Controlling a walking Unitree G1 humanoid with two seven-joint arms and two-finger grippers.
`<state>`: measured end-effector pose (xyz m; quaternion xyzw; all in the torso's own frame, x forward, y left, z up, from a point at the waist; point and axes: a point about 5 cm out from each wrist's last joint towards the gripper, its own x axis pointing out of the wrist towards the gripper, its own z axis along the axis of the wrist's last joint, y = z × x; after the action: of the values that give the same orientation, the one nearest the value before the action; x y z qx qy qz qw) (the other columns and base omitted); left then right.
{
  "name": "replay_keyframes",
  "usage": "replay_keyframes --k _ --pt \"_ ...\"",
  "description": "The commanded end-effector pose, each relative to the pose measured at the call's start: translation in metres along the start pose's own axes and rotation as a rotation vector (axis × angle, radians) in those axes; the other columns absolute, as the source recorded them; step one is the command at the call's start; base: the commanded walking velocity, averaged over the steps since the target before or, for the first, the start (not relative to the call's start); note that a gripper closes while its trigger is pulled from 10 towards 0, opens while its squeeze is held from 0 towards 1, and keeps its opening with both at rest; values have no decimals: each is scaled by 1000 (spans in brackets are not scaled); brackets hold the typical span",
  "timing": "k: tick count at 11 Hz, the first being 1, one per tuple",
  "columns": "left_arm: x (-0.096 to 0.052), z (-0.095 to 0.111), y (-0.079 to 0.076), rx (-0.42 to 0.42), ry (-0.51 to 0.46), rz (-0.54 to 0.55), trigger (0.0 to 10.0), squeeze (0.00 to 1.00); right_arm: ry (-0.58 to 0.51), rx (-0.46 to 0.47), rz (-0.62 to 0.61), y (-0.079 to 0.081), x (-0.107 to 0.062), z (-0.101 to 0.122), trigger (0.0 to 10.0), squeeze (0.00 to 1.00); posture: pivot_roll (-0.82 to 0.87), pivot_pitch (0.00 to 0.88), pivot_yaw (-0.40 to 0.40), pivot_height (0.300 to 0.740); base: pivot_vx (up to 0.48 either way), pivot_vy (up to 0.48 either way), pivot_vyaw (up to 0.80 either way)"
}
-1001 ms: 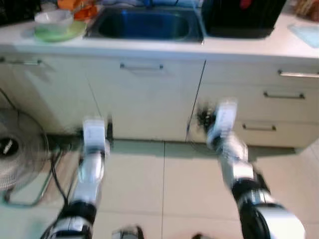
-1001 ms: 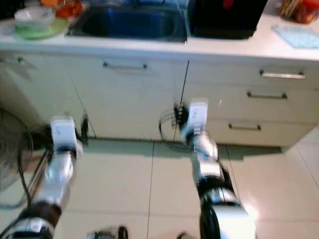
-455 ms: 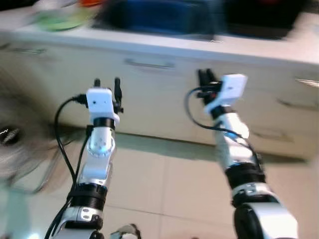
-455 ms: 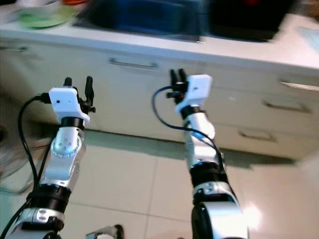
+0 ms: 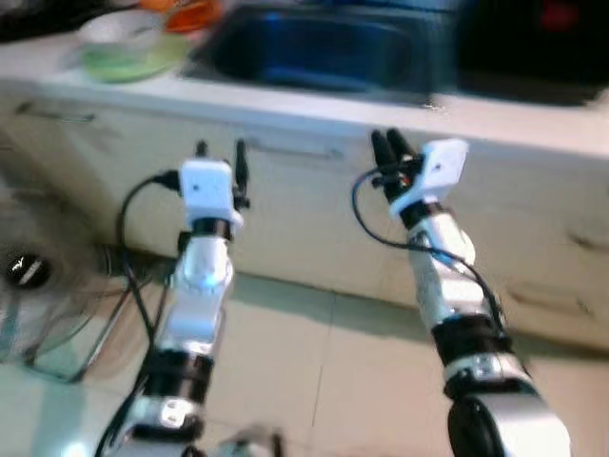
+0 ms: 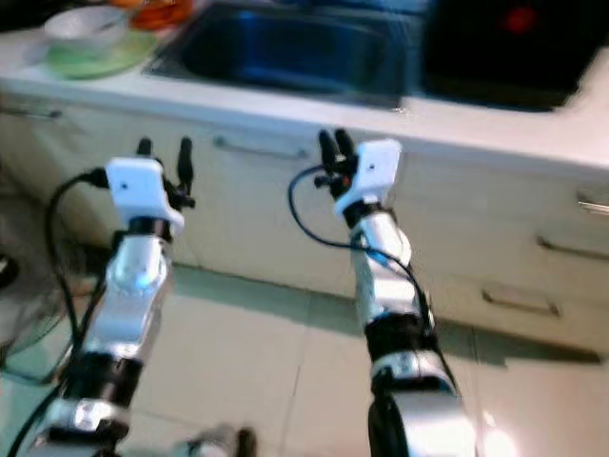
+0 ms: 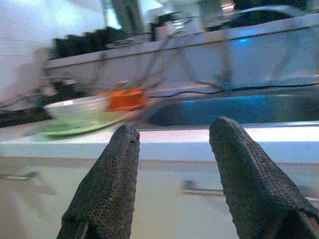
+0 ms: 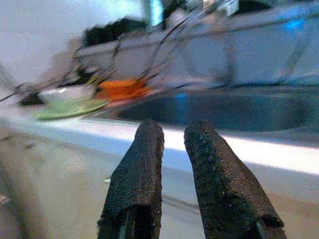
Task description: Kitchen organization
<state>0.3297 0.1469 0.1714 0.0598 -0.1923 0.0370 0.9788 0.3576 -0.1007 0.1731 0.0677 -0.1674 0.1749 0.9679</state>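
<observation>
A white bowl [image 5: 119, 29] sits on a green plate [image 5: 133, 65] at the counter's left end, with an orange item [image 5: 186, 14] behind it. A dark blue sink [image 5: 324, 52] is set in the counter [image 5: 285, 100]. Both arms are raised in front of the cabinet doors, just above counter height. My left gripper [image 5: 219, 152] is open with nothing between its fingers [image 7: 107, 184], and points toward the bowl [image 7: 79, 109] and sink [image 7: 239, 109]. My right gripper [image 5: 388, 148] is shut and holds nothing; its fingers [image 8: 137, 184] point at the sink front.
A black appliance [image 5: 538, 48] stands on the counter right of the sink. Cream cabinet doors with a bar handle [image 5: 285, 148] face me, with drawers [image 5: 561, 257] to the right. A floor fan [image 5: 38, 286] stands on the tiles at the left.
Both arms have risen from just below counter height to just above it. The view has shifted and tilted, so the camera moved. Finger states look unchanged since half a second ago.
</observation>
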Motion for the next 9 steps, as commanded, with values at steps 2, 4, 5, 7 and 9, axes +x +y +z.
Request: replay_keyframes --k 2,4,5,7,9 --pt "-3 -3 1 4 24 12 10000 0 -3 6 29 5 2 2 10000 0 81 73 19 740 433 0 731" --pt "-4 -2 0 1 25 4 10000 0 2 20 30 6 2 2 10000 0 82 54 19 740 433 0 0" --pt "-3 -1 -1 -2 21 -2 10000 0 1 21 44 8 3 2 10000 0 82 51 19 740 431 0 0" --pt "-3 0 -4 -14 17 -15 10000 0 8 25 46 9 4 1 10000 0 89 32 19 740 394 161 0" --pt "-2 1 -4 -17 14 -17 10000 0 4 39 32 7 6 3 10000 0 89 34 22 740 324 354 0"
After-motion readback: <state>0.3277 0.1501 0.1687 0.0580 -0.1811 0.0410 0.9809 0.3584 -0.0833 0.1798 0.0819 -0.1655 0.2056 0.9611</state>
